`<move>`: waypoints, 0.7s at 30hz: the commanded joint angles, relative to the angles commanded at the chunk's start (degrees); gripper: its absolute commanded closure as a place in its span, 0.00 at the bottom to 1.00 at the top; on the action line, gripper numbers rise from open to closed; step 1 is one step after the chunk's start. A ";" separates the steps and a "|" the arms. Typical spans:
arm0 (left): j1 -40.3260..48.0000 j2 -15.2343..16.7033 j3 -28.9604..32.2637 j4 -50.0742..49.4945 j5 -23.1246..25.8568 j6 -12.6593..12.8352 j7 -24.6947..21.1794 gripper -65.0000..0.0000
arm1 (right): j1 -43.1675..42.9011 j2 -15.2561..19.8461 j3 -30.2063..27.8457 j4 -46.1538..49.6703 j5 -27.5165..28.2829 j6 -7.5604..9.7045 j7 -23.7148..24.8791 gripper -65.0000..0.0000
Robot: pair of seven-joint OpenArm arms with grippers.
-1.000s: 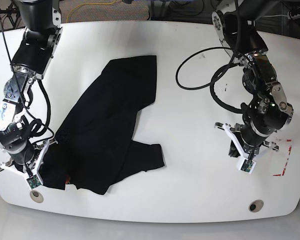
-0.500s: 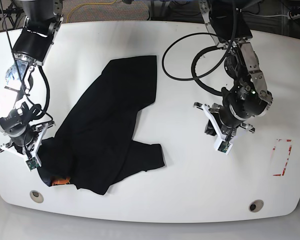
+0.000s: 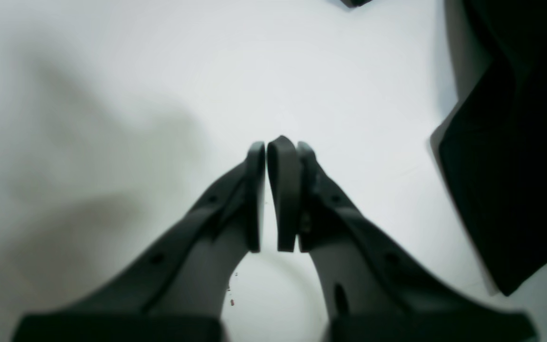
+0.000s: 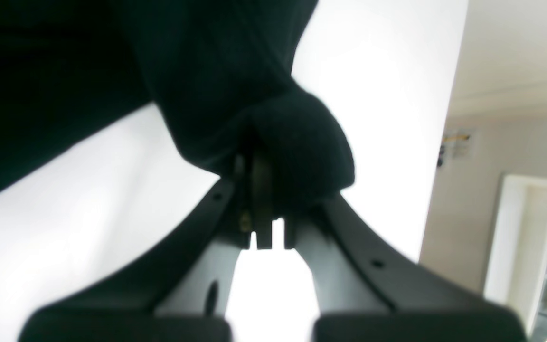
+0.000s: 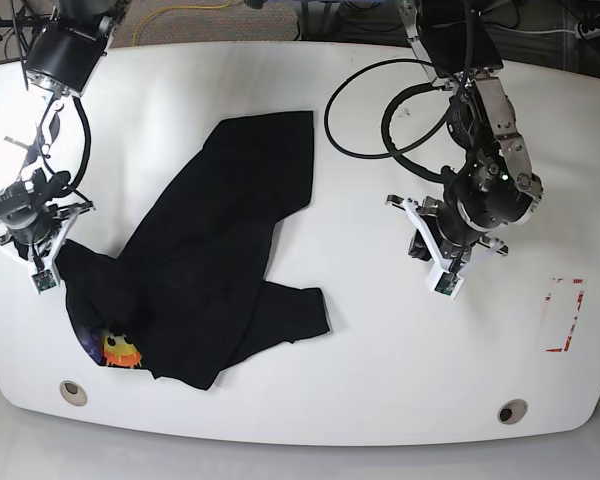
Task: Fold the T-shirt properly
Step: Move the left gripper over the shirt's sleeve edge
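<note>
The black T-shirt (image 5: 220, 250) lies crumpled on the white table (image 5: 380, 330), left of the middle. Part of its yellow-orange emoji face (image 5: 120, 350) and a bit of purple print (image 5: 88, 345) show at the lower left. My right gripper (image 5: 42, 270), on the left of the base view, is shut on a bunched fold of the shirt (image 4: 264, 142) at its left edge. My left gripper (image 5: 446, 283) is shut and empty over bare table, well right of the shirt. In the left wrist view the gripper (image 3: 273, 147) has black cloth (image 3: 506, 190) off to its right, apart from it.
A red tape outline (image 5: 565, 315) marks the table at the right. Two round holes (image 5: 72, 392) (image 5: 512, 411) sit near the front edge. A black cable loop (image 5: 380, 110) hangs from the left arm. The table's side edge and room wall (image 4: 492, 142) show in the right wrist view.
My right gripper has pulled the shirt's lower-left edge up and back, uncovering the emoji print. My left arm moved left from the red mark, then nearly held still.
</note>
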 joint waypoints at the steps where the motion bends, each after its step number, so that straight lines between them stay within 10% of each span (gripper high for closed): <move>1: 0.00 0.00 0.00 0.00 0.00 0.00 0.00 0.93 | -0.18 0.00 0.00 0.00 0.00 0.00 0.18 1.00; 21: 1.67 1.49 1.93 -2.37 0.00 0.00 0.00 0.93 | -8.97 -4.31 0.26 0.44 -9.49 0.00 4.92 1.00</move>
